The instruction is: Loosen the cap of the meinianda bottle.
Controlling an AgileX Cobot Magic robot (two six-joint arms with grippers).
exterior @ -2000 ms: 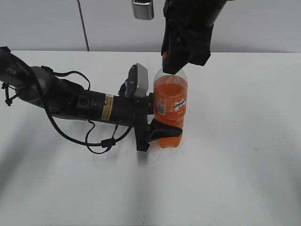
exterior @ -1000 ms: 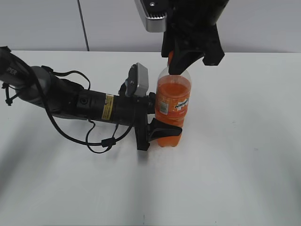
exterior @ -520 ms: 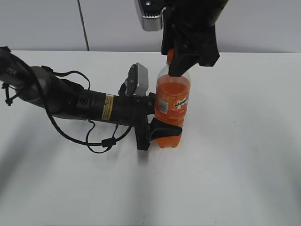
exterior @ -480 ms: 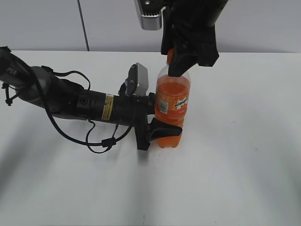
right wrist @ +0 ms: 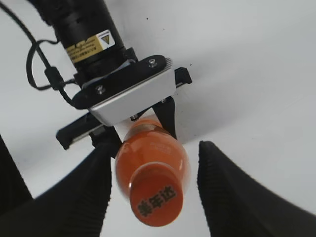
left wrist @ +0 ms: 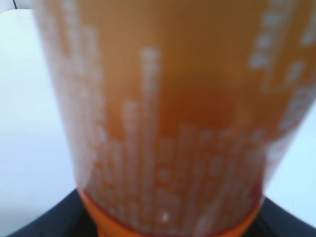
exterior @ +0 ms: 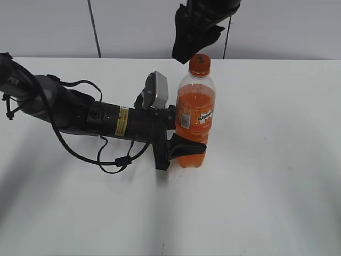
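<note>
The meinianda bottle (exterior: 195,118) stands upright on the white table, full of orange liquid, with an orange label. Its orange cap (exterior: 200,64) sits on the neck and shows dark print on top in the right wrist view (right wrist: 157,194). My left gripper (exterior: 181,138) lies low along the table and is shut on the bottle's lower body; the left wrist view is filled by the blurred bottle (left wrist: 173,118). My right gripper (exterior: 187,49) hangs above and just left of the cap, open, its fingers (right wrist: 224,187) apart on either side of the cap and not touching it.
The left arm (exterior: 80,114) with its looping black cable lies across the table's left half. The white table (exterior: 277,176) stretches to the right and front. A grey wall panel stands behind.
My right gripper has let go of the cap, opened and risen, so the cap now shows in full. The bottle and the left gripper have not moved.
</note>
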